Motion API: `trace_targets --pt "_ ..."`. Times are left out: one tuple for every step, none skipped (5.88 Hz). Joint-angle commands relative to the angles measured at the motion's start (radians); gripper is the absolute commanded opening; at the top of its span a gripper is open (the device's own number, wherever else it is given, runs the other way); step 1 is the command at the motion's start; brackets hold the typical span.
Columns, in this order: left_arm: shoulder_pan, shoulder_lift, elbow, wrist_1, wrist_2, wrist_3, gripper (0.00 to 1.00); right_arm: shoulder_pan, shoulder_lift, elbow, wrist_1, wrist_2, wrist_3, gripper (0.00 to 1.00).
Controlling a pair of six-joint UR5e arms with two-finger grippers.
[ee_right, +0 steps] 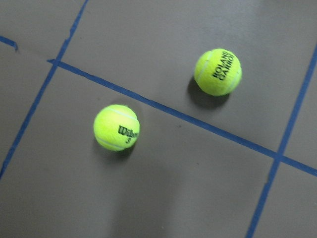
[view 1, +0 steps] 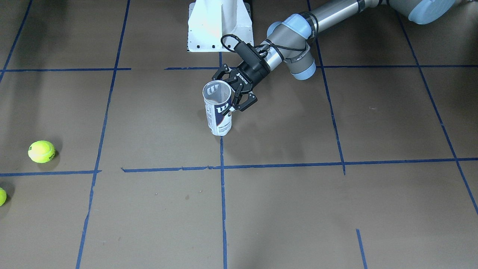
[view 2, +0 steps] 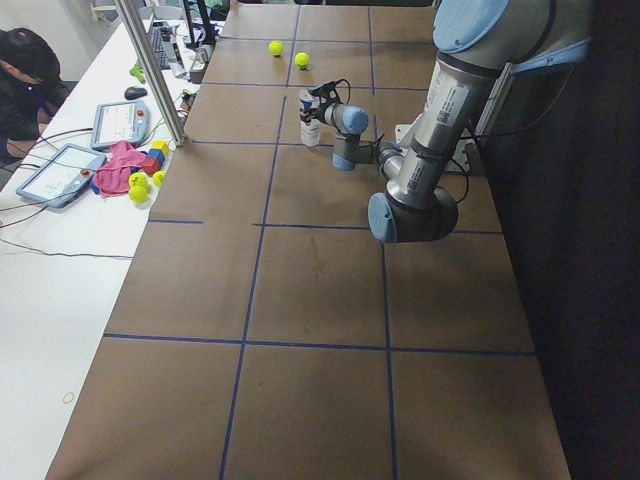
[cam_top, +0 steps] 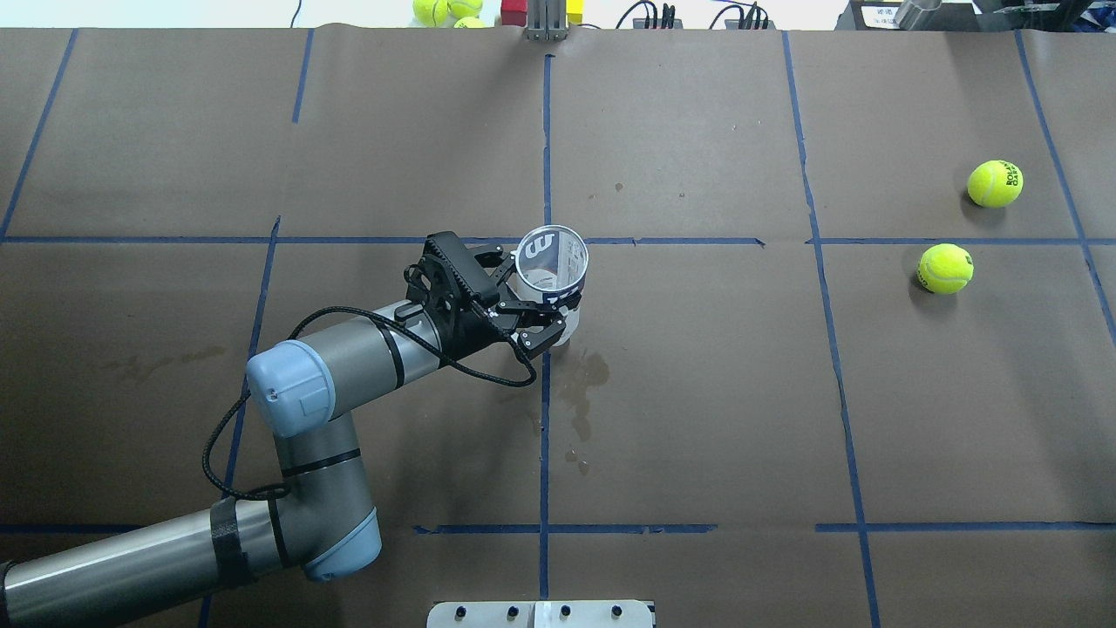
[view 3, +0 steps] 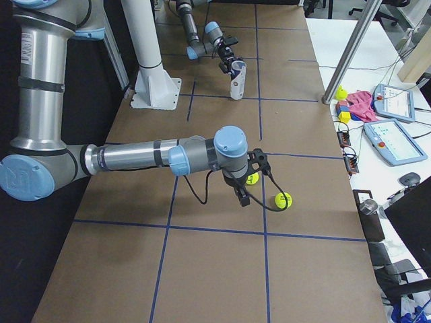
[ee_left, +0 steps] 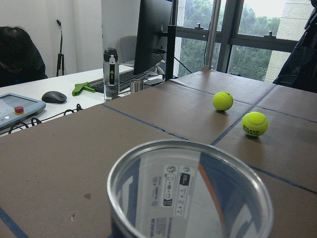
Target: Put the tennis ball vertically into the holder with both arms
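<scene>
So the whole table (cam_top: 697, 392) is wrapped in brown paper, cut into big squares by blue tape lines (cam_top: 544, 453). Nearest the robot there's the white pedestal base (view 1: 219, 26). From that side the left arm (cam_top: 349, 358) stretches out to the middle of the table. The left gripper (cam_top: 526, 298) has its jaws pinching the holder (view 1: 218, 116) from both sides, just under the rim. The holder stands on end right on the centre tape line, mouth open at the top, with dark blotches (cam_top: 580, 384) on the paper just beside it.

Way off to the right sit two tennis balls (cam_top: 945, 268), near each other and well apart from the holder, with a wide run of bare paper between. The right gripper (view 3: 241, 194) hangs over them, but I can't tell how its jaws stand.

Past the far edge is a white desk (view 2: 60, 300) with tablets (view 2: 60, 172), a pink cloth (view 2: 118, 160), spare balls (cam_top: 445, 10) and a seated person (view 2: 25, 70).
</scene>
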Motion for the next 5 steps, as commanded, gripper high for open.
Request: trace_targets --pt "0.0 0.002 0.0 -0.001 0.0 0.001 0.72 -0.166 0.064 -0.014 0.126 -0.13 0.232 1.0" --pt "0.0 0.002 0.001 -0.001 0.0 0.001 0.72 -0.203 0.154 -0.099 0.13 -0.163 0.252 1.0" --pt "0.001 0.002 0.001 -0.001 0.0 0.001 0.72 -0.229 0.194 -0.153 0.133 -0.181 0.257 1.0" --pt "0.001 0.003 0.0 -0.001 0.0 0.001 0.72 -0.28 0.196 -0.162 0.133 -0.227 0.259 1.0" --pt "0.001 0.003 0.001 -0.001 0.0 0.001 0.72 -0.31 0.197 -0.198 0.187 -0.246 0.26 1.0"
